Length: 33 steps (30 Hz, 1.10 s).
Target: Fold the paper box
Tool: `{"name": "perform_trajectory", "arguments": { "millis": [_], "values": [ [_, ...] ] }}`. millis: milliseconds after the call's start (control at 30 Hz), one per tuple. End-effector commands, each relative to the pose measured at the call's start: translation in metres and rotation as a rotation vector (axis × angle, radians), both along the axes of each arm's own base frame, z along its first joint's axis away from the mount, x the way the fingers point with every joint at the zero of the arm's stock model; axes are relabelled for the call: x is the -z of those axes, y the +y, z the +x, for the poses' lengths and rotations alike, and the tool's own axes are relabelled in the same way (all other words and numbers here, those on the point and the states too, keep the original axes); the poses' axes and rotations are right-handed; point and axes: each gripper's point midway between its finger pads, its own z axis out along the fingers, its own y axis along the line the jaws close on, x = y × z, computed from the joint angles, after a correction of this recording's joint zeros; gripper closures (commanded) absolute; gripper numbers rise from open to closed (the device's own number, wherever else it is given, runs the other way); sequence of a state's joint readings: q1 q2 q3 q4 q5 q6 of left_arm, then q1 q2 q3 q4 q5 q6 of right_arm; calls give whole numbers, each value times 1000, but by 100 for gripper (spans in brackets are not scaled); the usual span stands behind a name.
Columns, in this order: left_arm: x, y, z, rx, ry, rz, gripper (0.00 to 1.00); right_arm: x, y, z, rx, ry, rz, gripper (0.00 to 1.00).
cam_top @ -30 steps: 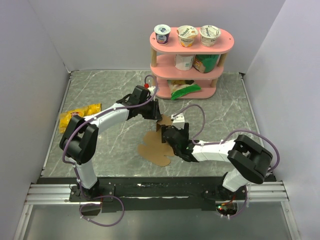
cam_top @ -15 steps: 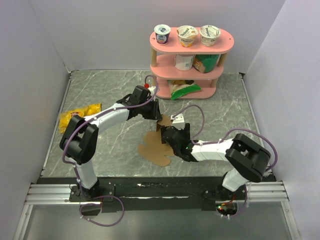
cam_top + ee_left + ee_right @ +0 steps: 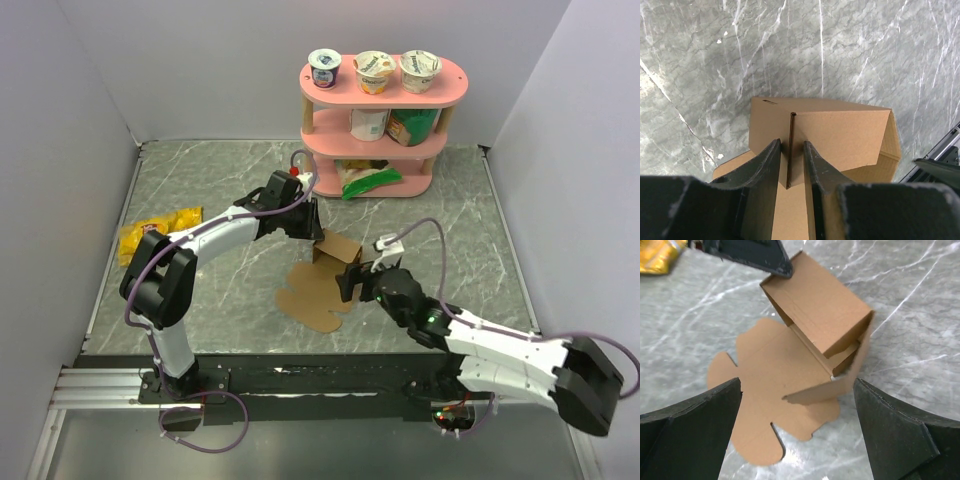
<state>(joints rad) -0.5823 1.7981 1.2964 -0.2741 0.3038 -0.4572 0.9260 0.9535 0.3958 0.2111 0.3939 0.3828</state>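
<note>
The paper box (image 3: 337,256) is brown cardboard, partly folded in the middle of the table. Its far end stands up as a hollow shell (image 3: 815,305), and flat rounded flaps (image 3: 765,405) lie toward the near side. One side flap (image 3: 840,387) stands loose at an angle. My left gripper (image 3: 312,232) reaches in from the far left and is shut on an upright wall edge of the box (image 3: 840,132). That thin edge runs between its fingers (image 3: 765,160). My right gripper (image 3: 352,281) hovers just right of the flaps, wide open, with nothing between its fingers (image 3: 695,425).
A pink three-tier shelf (image 3: 385,110) with yogurt cups and packets stands at the back. A yellow snack bag (image 3: 158,228) lies at the left edge of the marble table (image 3: 220,180). White walls close in both sides.
My right arm has drawn back from the box toward the near right, and its jaws have opened fully. The left gripper and the box wall it holds have stayed put.
</note>
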Motion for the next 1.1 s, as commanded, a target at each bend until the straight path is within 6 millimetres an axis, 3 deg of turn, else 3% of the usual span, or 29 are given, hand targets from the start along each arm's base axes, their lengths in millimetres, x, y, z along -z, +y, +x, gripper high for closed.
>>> {"name": "perform_trajectory", "arguments": {
  "millis": [0,167,200,233,367,500,567,600,767,1067],
  "values": [
    [30,10,-14,12,73,103,70,18,-28,-8,7,74,-38,0],
    [30,11,-13,10,69,108,70,42,-46,-9,44,191,-6,10],
    [31,10,-13,10,69,108,70,37,-47,-4,72,196,-2,11],
    [32,11,-14,11,73,110,70,50,-51,-6,94,248,-38,12],
    [31,11,-12,9,69,109,70,61,-43,-3,53,267,-76,11],
    [34,10,-14,14,79,111,70,58,-31,13,16,200,-96,7],
    [35,10,-14,16,83,108,70,46,-21,26,-13,133,-95,7],
    [34,9,-14,17,83,106,70,52,-18,28,-26,139,-116,7],
    [35,10,-14,16,83,108,70,42,1,50,-59,49,-113,8],
    [36,8,-15,25,94,100,70,49,5,72,35,7,-144,13]
  ]
}}
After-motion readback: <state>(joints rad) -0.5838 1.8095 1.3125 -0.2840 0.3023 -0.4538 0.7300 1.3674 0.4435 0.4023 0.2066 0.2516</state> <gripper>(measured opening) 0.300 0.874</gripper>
